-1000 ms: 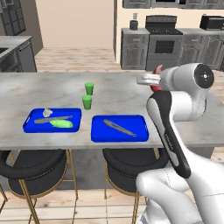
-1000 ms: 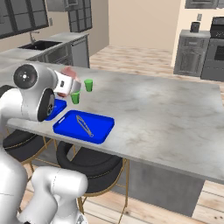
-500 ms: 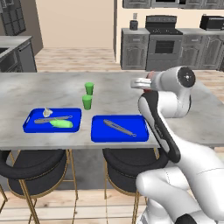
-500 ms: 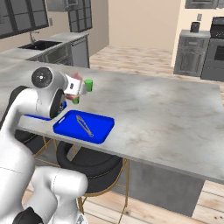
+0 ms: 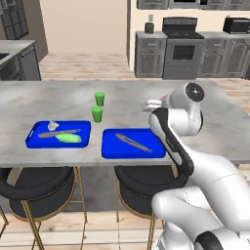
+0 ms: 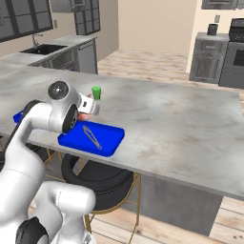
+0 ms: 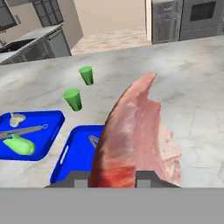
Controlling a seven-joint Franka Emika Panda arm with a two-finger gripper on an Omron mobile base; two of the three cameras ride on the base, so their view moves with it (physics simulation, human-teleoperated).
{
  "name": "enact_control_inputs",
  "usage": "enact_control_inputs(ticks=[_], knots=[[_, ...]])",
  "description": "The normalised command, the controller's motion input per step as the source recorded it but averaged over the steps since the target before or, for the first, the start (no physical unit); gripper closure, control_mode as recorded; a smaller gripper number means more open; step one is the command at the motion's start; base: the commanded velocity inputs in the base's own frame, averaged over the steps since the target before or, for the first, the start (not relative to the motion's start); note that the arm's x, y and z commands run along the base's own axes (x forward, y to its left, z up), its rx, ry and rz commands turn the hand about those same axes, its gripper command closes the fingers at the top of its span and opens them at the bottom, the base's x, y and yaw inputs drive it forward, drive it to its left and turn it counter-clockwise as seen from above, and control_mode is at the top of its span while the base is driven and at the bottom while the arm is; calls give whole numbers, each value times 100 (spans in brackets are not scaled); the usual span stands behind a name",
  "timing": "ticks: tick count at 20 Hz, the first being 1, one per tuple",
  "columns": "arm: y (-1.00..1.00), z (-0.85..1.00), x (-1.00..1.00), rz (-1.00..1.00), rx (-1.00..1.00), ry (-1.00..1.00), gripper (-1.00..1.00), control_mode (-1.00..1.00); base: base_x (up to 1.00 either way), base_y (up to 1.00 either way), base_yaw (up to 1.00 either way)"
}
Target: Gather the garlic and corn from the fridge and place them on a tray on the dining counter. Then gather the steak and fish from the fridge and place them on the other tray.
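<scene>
My gripper (image 7: pixel 113 177) is shut on the steak (image 7: pixel 135 140), a red and pink flat slab that stands on edge between the fingers. From the left base camera the gripper (image 5: pixel 154 103) hangs over the dining counter (image 5: pixel 219 132), just above the far right corner of the right blue tray (image 5: pixel 112 149). The steak (image 6: pixel 86 116) shows under the hand in the right base view. The left blue tray (image 5: pixel 34 141) holds the garlic (image 5: pixel 51 125) and the corn (image 5: pixel 68 138). The fridge and the fish are out of view.
A slender grey utensil lies in each tray (image 5: pixel 133 142) (image 5: pixel 58 133). Two green cups (image 5: pixel 99 98) (image 5: pixel 97 114) stand behind the trays. Black stools (image 5: pixel 34 183) (image 5: pixel 146 180) sit under the counter's near edge. A stove and cabinets line the far wall.
The arm has swung left and a little lower with the steak, from over the bare counter to the right tray's far corner. The trays and cups have not moved.
</scene>
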Motion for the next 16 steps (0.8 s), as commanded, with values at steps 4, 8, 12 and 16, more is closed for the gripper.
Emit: enact_control_inputs(ticks=[4,8,12,16], knots=[[-10,-60,0,3,0,0,100,-100,0,0,0],[-12,-26,3,2,0,0,100,-100,0,0,0],[-1,-16,18,0,-4,4,100,-100,0,0,0],[0,-16,29,0,-11,11,100,-100,0,0,0]])
